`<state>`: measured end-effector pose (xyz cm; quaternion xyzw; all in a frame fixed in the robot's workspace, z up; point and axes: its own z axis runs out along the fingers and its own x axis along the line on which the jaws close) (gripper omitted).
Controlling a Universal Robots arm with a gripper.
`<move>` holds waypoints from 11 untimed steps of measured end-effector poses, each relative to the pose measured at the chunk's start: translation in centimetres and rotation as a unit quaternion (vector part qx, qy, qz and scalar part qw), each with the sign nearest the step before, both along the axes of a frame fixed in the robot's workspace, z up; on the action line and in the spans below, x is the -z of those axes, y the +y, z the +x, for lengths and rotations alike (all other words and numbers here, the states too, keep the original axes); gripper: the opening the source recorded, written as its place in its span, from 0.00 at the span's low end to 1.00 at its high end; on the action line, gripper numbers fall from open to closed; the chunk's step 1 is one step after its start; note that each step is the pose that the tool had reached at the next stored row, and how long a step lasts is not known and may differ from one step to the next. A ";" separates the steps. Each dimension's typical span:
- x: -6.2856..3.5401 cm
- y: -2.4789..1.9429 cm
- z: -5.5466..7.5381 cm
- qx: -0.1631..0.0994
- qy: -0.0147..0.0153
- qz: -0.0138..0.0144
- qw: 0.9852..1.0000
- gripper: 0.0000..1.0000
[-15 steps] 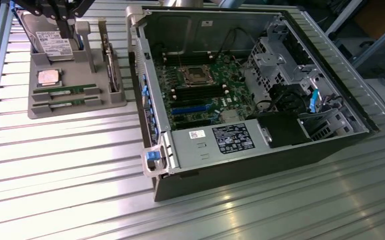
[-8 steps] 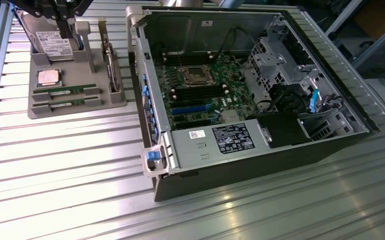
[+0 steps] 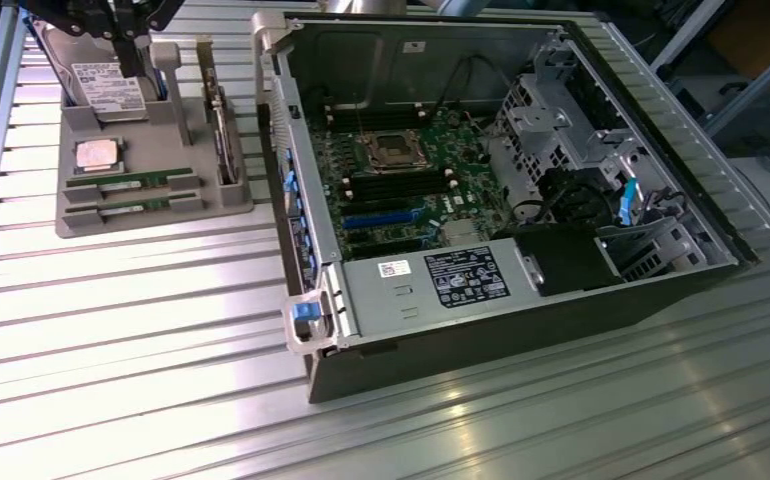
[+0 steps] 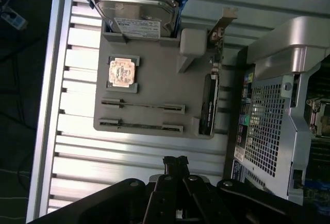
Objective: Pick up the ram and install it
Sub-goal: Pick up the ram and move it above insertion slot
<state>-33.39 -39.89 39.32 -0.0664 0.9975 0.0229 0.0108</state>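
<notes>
Nothing is done yet: the ram [image 4: 142, 105] sits slotted in the gray parts tray [image 4: 154, 80], with the closed, empty hand [image 4: 175, 160] hovering above it.

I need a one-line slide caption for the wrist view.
Shut gripper faces the gray tray, where two ram sticks lie in slots.

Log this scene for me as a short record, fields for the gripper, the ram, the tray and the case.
gripper: shut, holding nothing, above the tray
ram: two sticks, one beside the other, both lying in tray slots, not gripped
tray: gray, on the exterior view's left; also carries hard drive, processor, card
case: open, beside the tray, motherboard exposed
</notes>
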 end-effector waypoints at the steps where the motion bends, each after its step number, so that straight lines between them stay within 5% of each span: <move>1: 0.00 0.00 0.0 -0.007 0.000 0.000 1.000 0.11; 11: 0.00 0.00 0.0 -0.066 0.000 0.000 0.998 0.11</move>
